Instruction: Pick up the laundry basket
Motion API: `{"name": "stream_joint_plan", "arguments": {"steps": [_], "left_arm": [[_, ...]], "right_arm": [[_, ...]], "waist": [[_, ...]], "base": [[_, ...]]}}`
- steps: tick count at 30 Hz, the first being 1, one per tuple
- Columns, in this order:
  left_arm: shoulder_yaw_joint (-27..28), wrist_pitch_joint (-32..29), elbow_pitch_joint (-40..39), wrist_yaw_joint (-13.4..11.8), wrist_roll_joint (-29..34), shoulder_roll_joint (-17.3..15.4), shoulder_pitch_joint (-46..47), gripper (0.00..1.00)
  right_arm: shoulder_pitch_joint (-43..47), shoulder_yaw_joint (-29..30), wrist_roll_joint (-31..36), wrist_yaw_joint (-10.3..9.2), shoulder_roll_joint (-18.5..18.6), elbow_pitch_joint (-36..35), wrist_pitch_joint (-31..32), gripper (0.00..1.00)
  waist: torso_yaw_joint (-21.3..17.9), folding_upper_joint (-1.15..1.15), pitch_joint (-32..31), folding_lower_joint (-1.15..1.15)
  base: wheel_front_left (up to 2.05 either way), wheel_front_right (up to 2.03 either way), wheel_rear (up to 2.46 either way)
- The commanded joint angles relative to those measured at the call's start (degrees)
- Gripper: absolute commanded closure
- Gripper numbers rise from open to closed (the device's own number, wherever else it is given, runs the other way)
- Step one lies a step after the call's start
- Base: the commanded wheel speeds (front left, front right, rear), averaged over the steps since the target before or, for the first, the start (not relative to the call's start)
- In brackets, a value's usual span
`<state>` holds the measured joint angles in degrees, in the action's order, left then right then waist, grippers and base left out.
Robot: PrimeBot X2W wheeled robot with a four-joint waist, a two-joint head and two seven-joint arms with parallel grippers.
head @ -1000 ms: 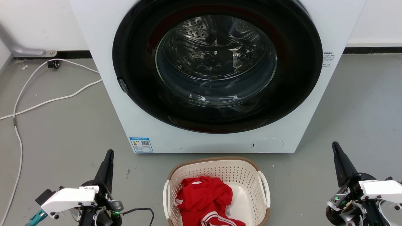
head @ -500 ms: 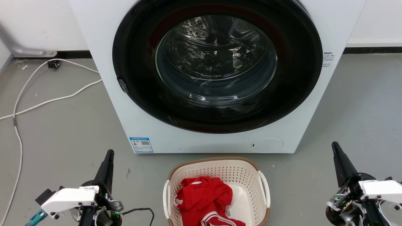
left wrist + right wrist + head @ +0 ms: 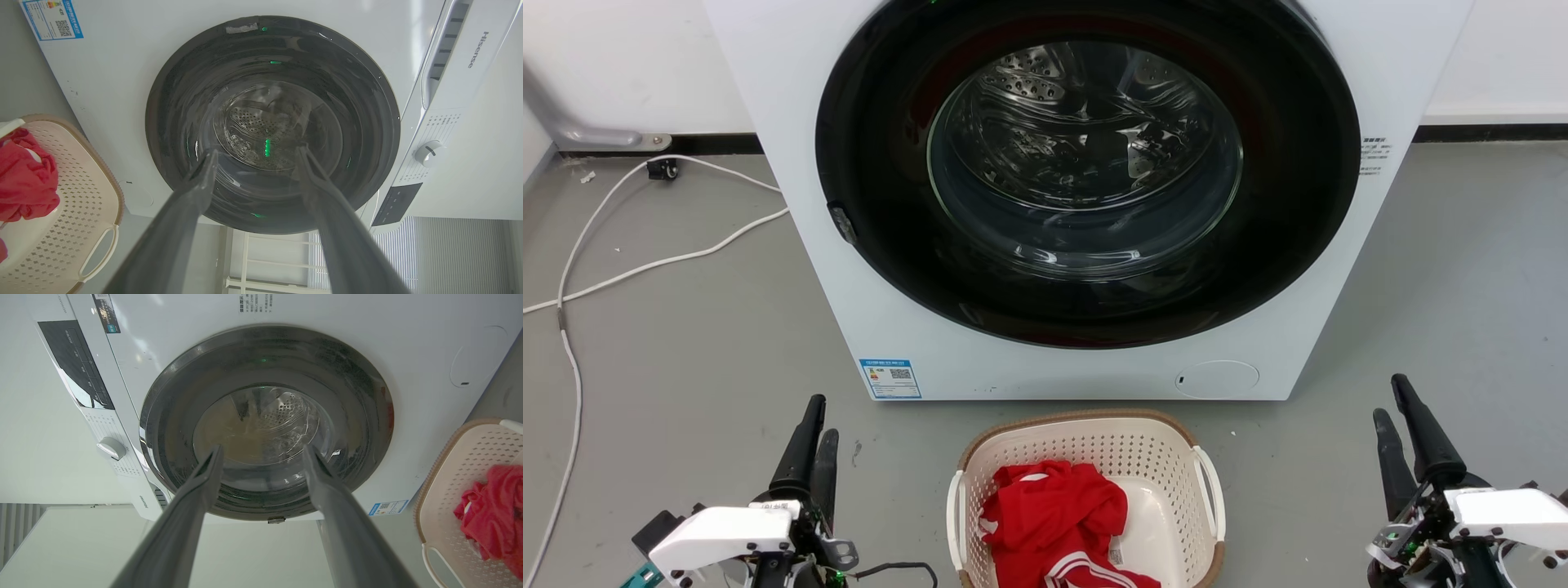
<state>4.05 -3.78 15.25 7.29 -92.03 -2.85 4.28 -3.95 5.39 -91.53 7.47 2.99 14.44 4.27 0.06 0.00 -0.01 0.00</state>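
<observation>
Grey floor (image 3: 686, 343): your left gripper (image 3: 822, 420), right gripper (image 3: 1388, 400) flank laundry basket (image 3: 1094, 449), parted, empty, likely for two-handle lift.

Lost the near end of the laundry basket (image 3: 1094, 451) below the head view's bottom edge, along with the lower folds of the red garment (image 3: 1054, 514) inside. Could not make out the basket floor under that cloth. Could not read the blue label (image 3: 889, 378) on the washing machine (image 3: 866, 310), nor the small print (image 3: 1374, 155) at its right side: too small. Found the machine's top cropped by the upper edge.
</observation>
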Motion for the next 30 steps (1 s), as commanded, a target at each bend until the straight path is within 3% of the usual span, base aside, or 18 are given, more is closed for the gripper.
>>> {"name": "stream_joint_plan", "arguments": {"steps": [1, 19, 30], "left_arm": [[-0.29, 1.69, -2.05, 0.08, 4.16, -0.25, 1.66, 0.00], [-3.93, 6.13, -5.49, -2.18, 31.25, -0.22, 2.88, 0.00], [-6.41, 8.29, -4.80, -3.84, 43.00, -0.20, 3.46, 0.00]], "right_arm": [[-0.20, -1.04, 3.74, 0.01, 0.97, -1.92, -1.98, 0.00], [0.96, -0.77, 34.31, 0.02, 0.37, -6.25, -6.47, 0.00], [1.55, -1.79, 47.64, 0.02, 0.20, -6.09, -8.68, 0.00]], "waist": [[0.06, 0.00, -0.14, 0.00], [0.21, 0.00, -0.53, 0.00], [0.30, 0.00, -0.80, 0.00]], "base": [[0.00, 0.00, 0.00], [0.00, 0.00, 0.00], [0.00, 0.00, 0.00]]}}
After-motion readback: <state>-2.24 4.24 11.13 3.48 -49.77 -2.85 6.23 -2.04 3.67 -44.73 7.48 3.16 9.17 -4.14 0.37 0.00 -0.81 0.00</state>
